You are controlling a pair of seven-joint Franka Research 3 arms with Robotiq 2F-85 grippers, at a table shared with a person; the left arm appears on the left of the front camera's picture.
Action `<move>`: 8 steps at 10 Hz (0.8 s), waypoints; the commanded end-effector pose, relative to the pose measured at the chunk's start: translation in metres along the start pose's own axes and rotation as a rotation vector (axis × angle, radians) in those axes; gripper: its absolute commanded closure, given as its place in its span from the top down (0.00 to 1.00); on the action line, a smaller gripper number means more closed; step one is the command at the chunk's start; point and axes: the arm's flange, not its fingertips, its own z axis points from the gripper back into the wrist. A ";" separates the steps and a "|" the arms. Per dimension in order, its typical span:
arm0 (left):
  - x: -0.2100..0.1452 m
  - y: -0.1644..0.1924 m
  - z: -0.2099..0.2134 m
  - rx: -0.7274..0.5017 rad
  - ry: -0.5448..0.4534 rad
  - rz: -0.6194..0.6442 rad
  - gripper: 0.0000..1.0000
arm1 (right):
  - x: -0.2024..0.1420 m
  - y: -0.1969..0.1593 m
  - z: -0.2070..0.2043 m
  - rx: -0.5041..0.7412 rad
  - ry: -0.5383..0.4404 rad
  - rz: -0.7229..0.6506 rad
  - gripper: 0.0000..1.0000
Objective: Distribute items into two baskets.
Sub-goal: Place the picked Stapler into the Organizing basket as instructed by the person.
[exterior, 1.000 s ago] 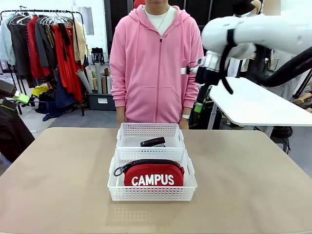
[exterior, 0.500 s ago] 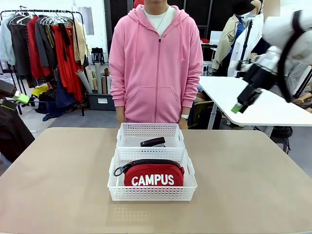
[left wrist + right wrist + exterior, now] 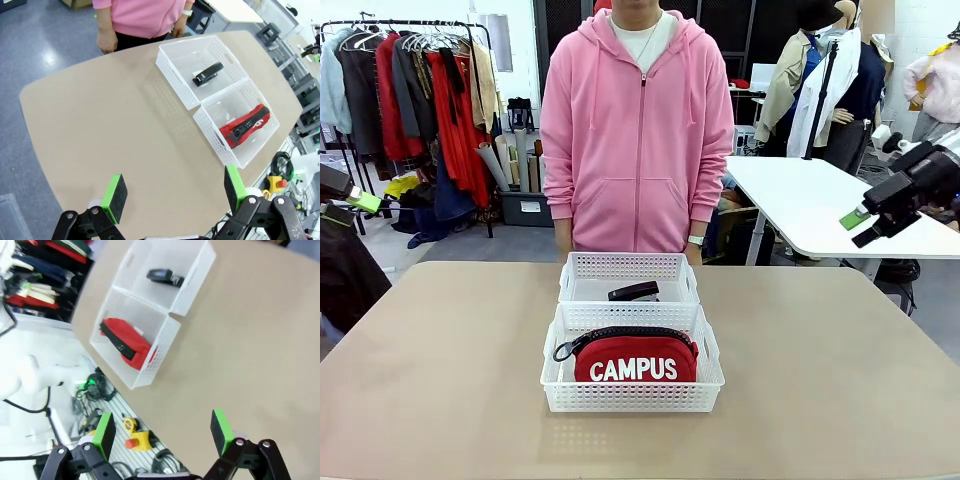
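Well below the left gripper (image 3: 172, 192), whose green pads (image 3: 114, 197) stand wide apart with nothing between them, the tan tabletop (image 3: 110, 130) spreads out. Ahead of that gripper and off toward its right-hand finger sit the two white baskets (image 3: 202, 65), touching end to end. The farther basket holds the black stapler (image 3: 208, 74), lying flat on the basket floor. The nearer basket (image 3: 245, 127) holds the red pouch (image 3: 244, 126), its black zipper turned up.

From the right gripper (image 3: 162, 432), also spread wide and empty, the same pair of baskets lies far ahead and toward its left-hand finger, pouch (image 3: 125, 344) in the closer one, stapler (image 3: 165, 276) in the one beyond.

In the front view the right gripper (image 3: 865, 228) hangs high at the picture's right edge, well apart from the baskets and off to the side of the tabletop. The pouch (image 3: 633, 360) stands on its edge in the basket (image 3: 630, 398) closest to the robot, "CAMPUS" lettering facing the camera; the stapler (image 3: 634, 292) lies in the basket (image 3: 625, 266) behind it. A person in a pink hoodie (image 3: 638, 130) stands just beyond the far basket.
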 end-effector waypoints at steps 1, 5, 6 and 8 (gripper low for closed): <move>-0.001 -0.001 0.001 -0.005 -0.004 0.011 1.00 | -0.021 0.008 -0.005 0.077 -0.051 -0.017 1.00; -0.001 -0.001 0.001 -0.005 -0.004 0.011 1.00 | -0.049 0.016 -0.012 0.105 -0.115 -0.025 1.00; -0.001 -0.001 0.001 -0.005 -0.004 0.011 1.00 | -0.052 0.027 -0.014 0.081 -0.116 -0.016 1.00; -0.001 -0.001 0.001 -0.005 -0.004 0.011 1.00 | -0.055 0.040 -0.018 0.061 -0.109 -0.004 1.00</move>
